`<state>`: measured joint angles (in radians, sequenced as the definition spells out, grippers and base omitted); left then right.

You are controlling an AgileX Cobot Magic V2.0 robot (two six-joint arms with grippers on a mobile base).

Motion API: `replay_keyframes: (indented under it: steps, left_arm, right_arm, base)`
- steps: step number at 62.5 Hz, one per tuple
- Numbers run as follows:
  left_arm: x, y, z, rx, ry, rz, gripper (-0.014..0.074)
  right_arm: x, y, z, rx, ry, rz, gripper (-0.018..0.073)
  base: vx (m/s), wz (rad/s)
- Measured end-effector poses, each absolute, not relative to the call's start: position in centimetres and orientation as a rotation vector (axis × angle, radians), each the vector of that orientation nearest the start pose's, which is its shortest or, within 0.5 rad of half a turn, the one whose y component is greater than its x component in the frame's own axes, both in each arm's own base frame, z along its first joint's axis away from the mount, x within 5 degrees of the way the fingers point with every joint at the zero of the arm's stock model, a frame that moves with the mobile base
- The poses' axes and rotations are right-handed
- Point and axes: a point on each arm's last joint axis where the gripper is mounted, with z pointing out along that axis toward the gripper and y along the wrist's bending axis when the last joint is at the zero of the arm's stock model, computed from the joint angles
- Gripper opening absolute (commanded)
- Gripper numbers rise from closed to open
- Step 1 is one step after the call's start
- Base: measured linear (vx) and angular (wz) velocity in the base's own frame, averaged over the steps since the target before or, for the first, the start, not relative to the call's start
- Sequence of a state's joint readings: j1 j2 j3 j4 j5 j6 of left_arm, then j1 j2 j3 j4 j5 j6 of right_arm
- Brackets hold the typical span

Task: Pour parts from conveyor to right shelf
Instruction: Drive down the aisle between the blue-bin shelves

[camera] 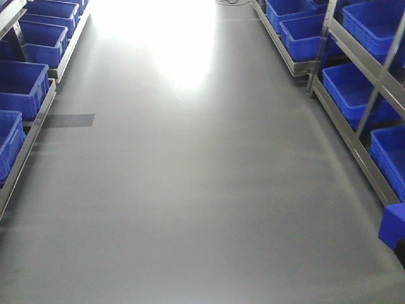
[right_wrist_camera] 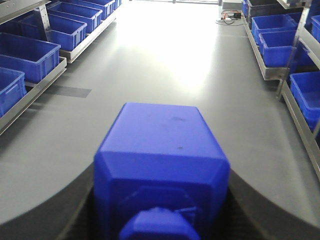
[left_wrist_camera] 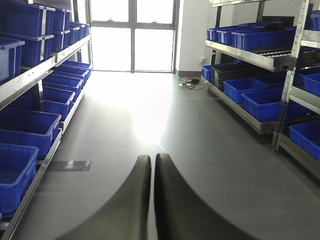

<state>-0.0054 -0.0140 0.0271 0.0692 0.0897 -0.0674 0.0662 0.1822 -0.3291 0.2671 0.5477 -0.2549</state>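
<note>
A bright-blue boxy part [right_wrist_camera: 161, 150] with a round knob [right_wrist_camera: 159, 226] facing the camera fills the right wrist view. My right gripper [right_wrist_camera: 161, 165] is shut on it, with dark fingers [right_wrist_camera: 75, 205] pressing both sides. The same part [camera: 392, 229] shows at the right edge of the front view, above the floor. The left gripper [left_wrist_camera: 152, 159] is shut with nothing between its fingers and points down the aisle. The right shelf [left_wrist_camera: 292, 60] of steel frames runs along the right, carrying blue bins [left_wrist_camera: 260, 102]. The conveyor is out of view.
A second steel rack [left_wrist_camera: 37, 75] with blue bins [left_wrist_camera: 27, 127] lines the left side. Glossy grey floor [camera: 190, 190] runs between the racks toward bright windows [left_wrist_camera: 132, 35]. A dark tape patch [camera: 69, 120] marks the floor; cables [left_wrist_camera: 189, 82] lie far off.
</note>
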Motion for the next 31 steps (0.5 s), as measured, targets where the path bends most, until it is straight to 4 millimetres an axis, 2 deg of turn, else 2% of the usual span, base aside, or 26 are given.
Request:
replay_keyframes:
  steps: [31]
  left_arm:
    - [5.65,0.03,19.66,0.001,1.586,0.002,-0.0006]
  right_arm:
    - [5.33,1.61,26.52,-0.180,1.860,0.157,-0.0006]
  base:
    - [0.70,0.03]
